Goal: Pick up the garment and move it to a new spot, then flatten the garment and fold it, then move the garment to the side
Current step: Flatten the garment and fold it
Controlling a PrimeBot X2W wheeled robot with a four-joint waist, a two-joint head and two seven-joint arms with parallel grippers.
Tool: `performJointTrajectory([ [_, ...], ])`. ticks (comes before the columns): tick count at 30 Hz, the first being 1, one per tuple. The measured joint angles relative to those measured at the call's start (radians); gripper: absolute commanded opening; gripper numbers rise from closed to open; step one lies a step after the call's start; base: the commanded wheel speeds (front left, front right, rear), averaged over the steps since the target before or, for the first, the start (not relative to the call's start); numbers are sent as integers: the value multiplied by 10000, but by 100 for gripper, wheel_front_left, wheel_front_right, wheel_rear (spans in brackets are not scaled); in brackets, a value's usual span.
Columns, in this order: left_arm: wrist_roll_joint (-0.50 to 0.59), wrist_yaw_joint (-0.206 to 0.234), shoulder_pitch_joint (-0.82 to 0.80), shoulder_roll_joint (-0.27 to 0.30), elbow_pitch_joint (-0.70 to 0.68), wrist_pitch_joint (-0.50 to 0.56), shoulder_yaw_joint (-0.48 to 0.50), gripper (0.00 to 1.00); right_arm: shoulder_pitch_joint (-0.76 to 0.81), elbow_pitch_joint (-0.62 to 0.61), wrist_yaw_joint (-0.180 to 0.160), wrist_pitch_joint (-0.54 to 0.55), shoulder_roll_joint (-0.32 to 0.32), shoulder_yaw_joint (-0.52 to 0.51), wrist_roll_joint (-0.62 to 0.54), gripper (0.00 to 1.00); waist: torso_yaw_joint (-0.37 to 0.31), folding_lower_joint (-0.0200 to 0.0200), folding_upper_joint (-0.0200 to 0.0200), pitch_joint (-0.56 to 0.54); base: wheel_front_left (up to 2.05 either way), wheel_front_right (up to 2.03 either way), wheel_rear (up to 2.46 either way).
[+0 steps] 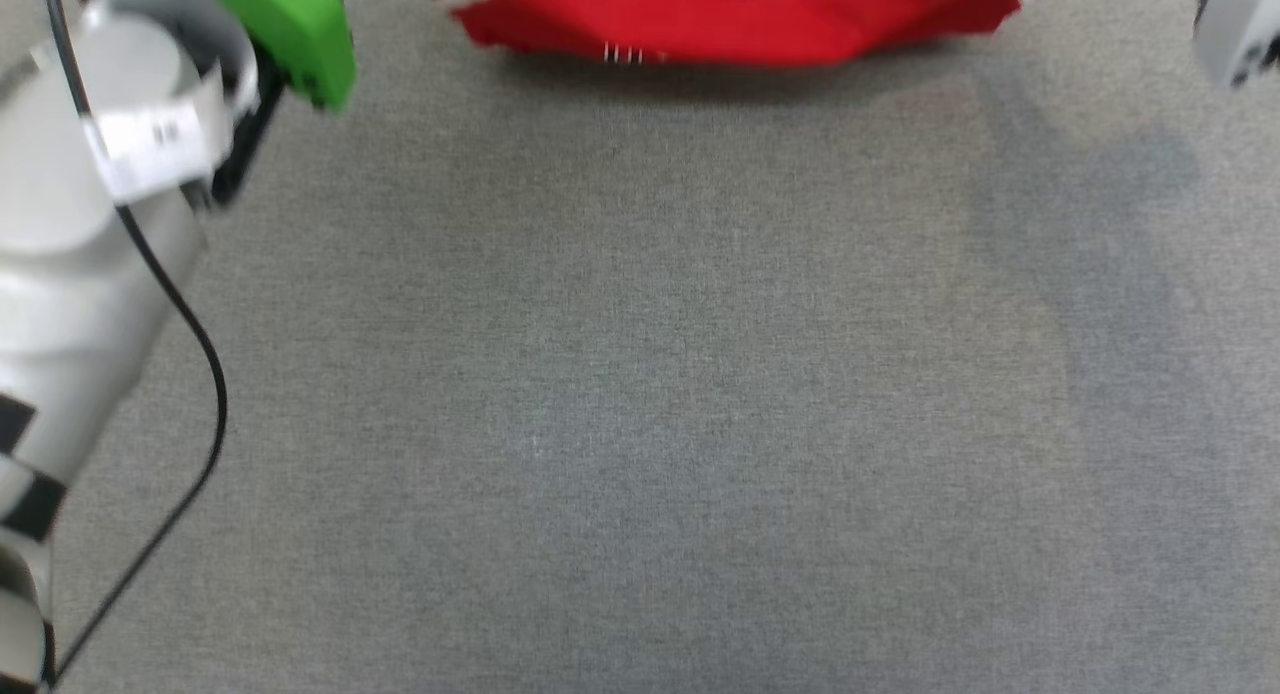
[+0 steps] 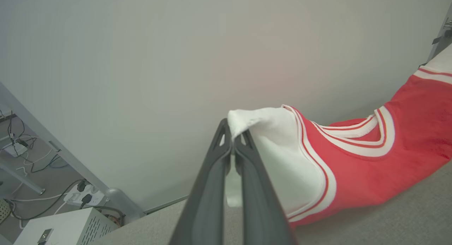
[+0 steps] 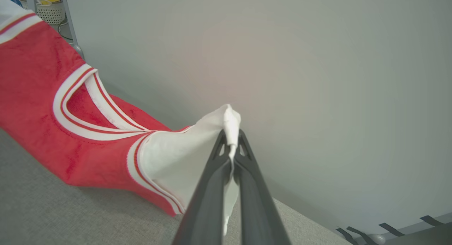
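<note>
As both wrist views show, my left gripper [image 2: 233, 135] clamps one white sleeve [image 2: 282, 149] of the garment [image 2: 381, 163] and my right gripper [image 3: 231, 135] clamps the other; the red body sags between them, probably touching the grey cloth surface [image 1: 640, 374] on its far side.

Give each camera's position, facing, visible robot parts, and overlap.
Head: on the head, looking down at the grey table; shirt at top edge, left forearm at left.
Left wrist: on the left arm, facing a pale wall; left gripper shut on a white sleeve.
Right wrist: on the right arm, facing a pale wall too; right gripper shut on the other sleeve.
Shared: all three show the shirt.
</note>
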Motion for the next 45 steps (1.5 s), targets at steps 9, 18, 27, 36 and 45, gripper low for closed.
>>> performJointTrajectory([
  [9, -890, 372, 4149, 593, -1152, -213, 629, 0, 3076, -1402, 0, -314, -719, 570, 625, 0, 20, 0, 0, -1078, 0, 0, 0],
  [18, -934, 853, 8139, 972, -2476, -221, 1582, 0, 6752, -1833, 0, -487, -1093, 96, 1195, 0, 34, -1, 0, -2218, 0, 0, 0],
  [27, -915, 1325, 10780, 1055, -2828, -222, 2520, 0, 9586, -1783, 2, -566, -1099, -1555, 1246, 0, -4, -1, 0, -3115, 0, 0, 0],
  [36, -794, 1670, 12912, 859, -3287, -221, 3457, 0, 12448, -2426, 12, -575, -953, -3559, 591, 0, -88, 0, 0, -3599, 0, 0, 0],
  [45, -399, 1701, 13615, 700, -3676, -222, 3931, 0, 13981, -3150, 12, 73, -734, -4824, 199, 44, -2, 0, 0, -3663, 0, 0, 0],
])
